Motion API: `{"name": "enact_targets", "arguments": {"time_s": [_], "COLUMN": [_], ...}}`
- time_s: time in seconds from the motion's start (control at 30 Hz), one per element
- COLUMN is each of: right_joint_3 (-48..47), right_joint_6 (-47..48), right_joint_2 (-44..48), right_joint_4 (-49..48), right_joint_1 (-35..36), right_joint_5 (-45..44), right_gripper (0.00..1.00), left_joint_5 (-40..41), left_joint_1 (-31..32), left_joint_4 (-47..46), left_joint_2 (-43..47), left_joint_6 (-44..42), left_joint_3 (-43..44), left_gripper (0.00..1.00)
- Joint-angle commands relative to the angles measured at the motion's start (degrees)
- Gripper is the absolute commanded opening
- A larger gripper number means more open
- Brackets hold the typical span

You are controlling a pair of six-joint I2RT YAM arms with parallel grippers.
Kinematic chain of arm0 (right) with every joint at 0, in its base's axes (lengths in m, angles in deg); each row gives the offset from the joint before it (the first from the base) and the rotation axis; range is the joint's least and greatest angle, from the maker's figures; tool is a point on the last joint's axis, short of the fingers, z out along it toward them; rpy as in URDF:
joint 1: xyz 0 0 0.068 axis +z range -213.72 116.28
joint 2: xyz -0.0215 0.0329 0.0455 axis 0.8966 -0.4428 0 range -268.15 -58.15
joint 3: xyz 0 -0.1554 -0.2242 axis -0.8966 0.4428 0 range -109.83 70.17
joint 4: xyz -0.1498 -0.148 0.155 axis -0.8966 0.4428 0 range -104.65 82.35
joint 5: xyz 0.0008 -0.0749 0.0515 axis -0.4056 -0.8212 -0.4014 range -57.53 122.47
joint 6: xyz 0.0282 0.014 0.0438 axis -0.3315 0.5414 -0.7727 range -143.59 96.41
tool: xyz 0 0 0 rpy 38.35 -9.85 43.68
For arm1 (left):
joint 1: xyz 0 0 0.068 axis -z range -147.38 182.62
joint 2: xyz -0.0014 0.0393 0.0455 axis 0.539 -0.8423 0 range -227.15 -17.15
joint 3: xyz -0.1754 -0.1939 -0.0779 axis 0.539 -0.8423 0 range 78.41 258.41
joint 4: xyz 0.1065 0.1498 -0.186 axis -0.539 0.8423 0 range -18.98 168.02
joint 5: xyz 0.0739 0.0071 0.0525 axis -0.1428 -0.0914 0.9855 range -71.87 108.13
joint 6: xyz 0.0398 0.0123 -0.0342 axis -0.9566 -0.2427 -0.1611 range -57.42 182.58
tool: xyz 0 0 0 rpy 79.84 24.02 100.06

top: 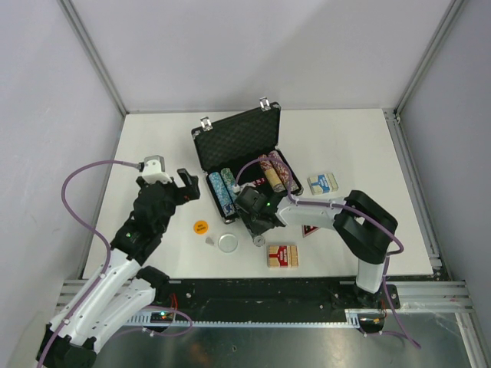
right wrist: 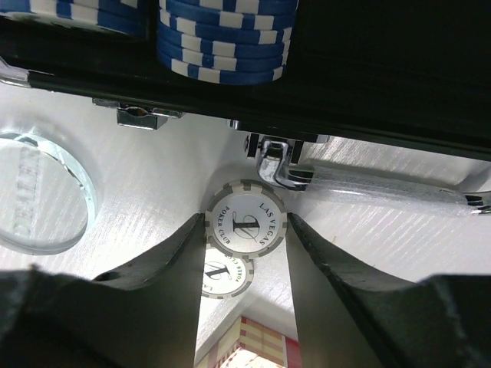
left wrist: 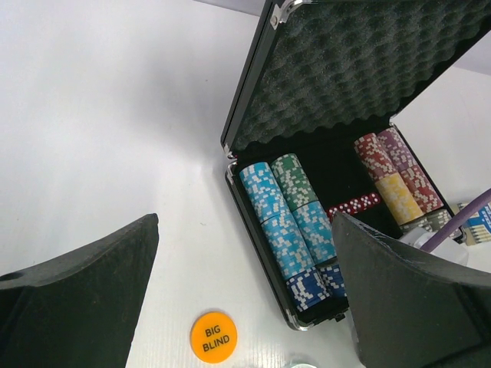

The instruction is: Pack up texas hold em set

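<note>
I have the right gripper [right wrist: 247,220] down at the front wall of the briefcase [right wrist: 345,92], just beside its latch [right wrist: 276,157]; its jaws are pinched onto a grey-and-white chip [right wrist: 245,230], one pad against each side of the rim, face up toward the wrist camera; a second chip [right wrist: 226,274] like it sits partly hidden beneath, and I cannot tell whether the two touch. What matters for the next move, as I judge it, is that the open tray lies straight ahead of the jaws, past the front wall; the blue chip row [right wrist: 222,38] ends right behind that wall, so the chip must rise over the rim before going forward. A round chip gives no long axis to mind; the rows run front to back. The left gripper [left wrist: 245,222] hangs left of the briefcase, jaws wide apart and empty, farther from the chip; this one belongs to the right arm.
</note>
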Motion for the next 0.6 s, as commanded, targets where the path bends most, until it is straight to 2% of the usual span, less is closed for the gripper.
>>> {"name": "enact_targets", "arguments": {"time_s": [0.0,0.17,0.57], "right_joint_3": [-0.89,-0.57,-1.07], "right_joint_6": [-0.89,-0.63,-0.43], "right_joint_2": [-0.82,0.22,3.53], "right_joint_4": [-1.07,-1.34,-2.81], "right_joint_1": [0.13,0.93,1.22], "right_joint_5": [1.13,-0.67,-2.02], "right_gripper": [0.39,0.31,0.31], "left_joint_5": [1.49,1.44,1.09], "left_joint_1": [-0.33,-0.33,-0.33], "left_joint_4": [-0.64,-0.58,-0.42], "left_joint_2": [0.97,1.31,1.36], "left_joint_6": [-1.04,-0.96,-1.29], "left_joint_3": [-0.37,-0.61,-0.16], "left_gripper": [1.00,1.00,1.00]}}
